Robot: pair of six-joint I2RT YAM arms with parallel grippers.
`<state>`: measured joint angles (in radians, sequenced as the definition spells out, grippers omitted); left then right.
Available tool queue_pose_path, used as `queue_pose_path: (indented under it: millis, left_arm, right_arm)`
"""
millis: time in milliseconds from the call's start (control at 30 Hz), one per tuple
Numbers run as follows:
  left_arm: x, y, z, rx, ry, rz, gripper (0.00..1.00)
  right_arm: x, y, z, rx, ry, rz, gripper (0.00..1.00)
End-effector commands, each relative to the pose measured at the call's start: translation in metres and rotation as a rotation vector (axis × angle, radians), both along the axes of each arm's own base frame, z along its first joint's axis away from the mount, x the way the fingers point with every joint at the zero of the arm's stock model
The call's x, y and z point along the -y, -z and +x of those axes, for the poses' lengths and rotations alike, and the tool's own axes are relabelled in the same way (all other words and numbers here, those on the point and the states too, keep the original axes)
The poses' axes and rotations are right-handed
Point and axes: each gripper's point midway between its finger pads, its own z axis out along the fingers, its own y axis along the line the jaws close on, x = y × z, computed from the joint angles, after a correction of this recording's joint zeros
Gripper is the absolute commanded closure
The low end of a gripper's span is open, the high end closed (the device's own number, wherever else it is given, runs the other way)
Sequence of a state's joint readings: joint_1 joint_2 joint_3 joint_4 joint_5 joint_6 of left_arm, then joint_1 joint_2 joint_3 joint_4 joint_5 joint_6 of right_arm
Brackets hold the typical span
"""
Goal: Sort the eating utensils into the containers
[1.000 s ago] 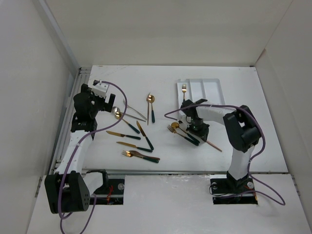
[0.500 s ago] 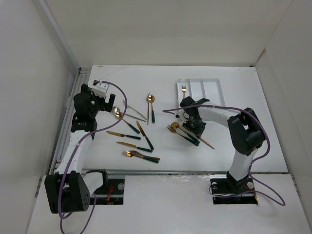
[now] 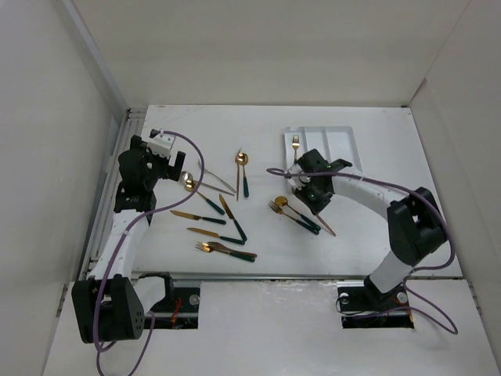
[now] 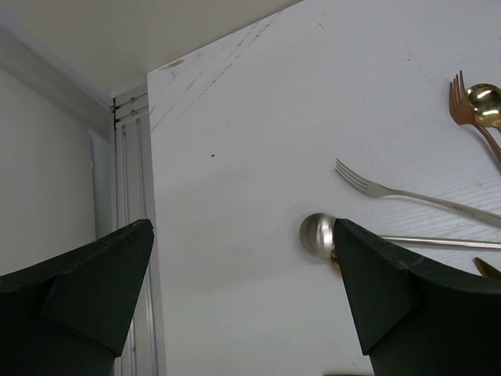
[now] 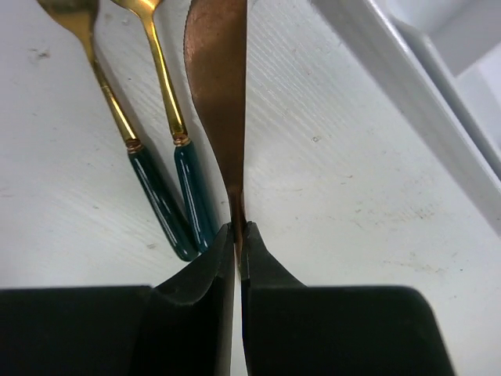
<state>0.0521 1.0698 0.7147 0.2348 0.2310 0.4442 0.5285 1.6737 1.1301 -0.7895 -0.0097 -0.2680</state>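
Where the right gripper (image 5: 237, 235) pinches fully closed on a copper knife (image 5: 219, 78), 2 green-handled utensils (image 5: 156, 196) lie on the table (image 5: 329, 180) at its 8 o'clock. Farther off at 12 o'clock, the white tray (image 3: 344, 141) holds 1 fork (image 3: 295, 142). At 9 o'clock, the left gripper (image 4: 243, 227) hangs wide open and empty.

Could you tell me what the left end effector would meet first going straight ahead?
Probably the bare table. The open left end effector frames it, with the silver spoon lying close beside one finger. Depth is unclear.
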Motion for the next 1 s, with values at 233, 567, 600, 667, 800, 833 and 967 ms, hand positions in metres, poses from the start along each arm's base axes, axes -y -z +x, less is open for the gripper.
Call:
queue_pose_path:
  millis: [233,567,600,667,800,833,967]
  left_arm:
    - [0.001,-0.015,0.0,0.057,0.005,0.008,0.0]
    - [0.0,-0.011,-0.005,0.047,-0.004,0.01,0.0]
    - [0.0,-0.011,-0.005,0.047,-0.004,0.01,0.0]
    - [-0.001,-0.008,-0.005,0.037,-0.015,0.001,0.0]
    - [-0.01,-0.012,-0.005,0.039,-0.091,-0.045,0.0]
    - [-0.01,-0.013,-0.004,0.041,-0.128,-0.12,0.0]
    - [-0.016,-0.02,-0.003,0.029,-0.18,-0.171,0.0]
  right_arm:
    - [-0.012,-0.058,0.036,0.201,0.077,0.231,1.0]
    - [0.0,-0.176,0.128,0.52,0.291,0.589,1.0]
    - [0.003,-0.183,0.137,0.54,0.316,0.606,1.0]
    - [0.011,-0.196,0.167,0.587,0.382,0.64,1.0]
    - [0.029,-0.183,0.215,0.572,0.513,0.604,1.0]
    - [0.035,-0.174,0.223,0.552,0.532,0.588,1.0]
    - [0.033,-0.116,0.238,0.405,0.559,0.513,1.0]
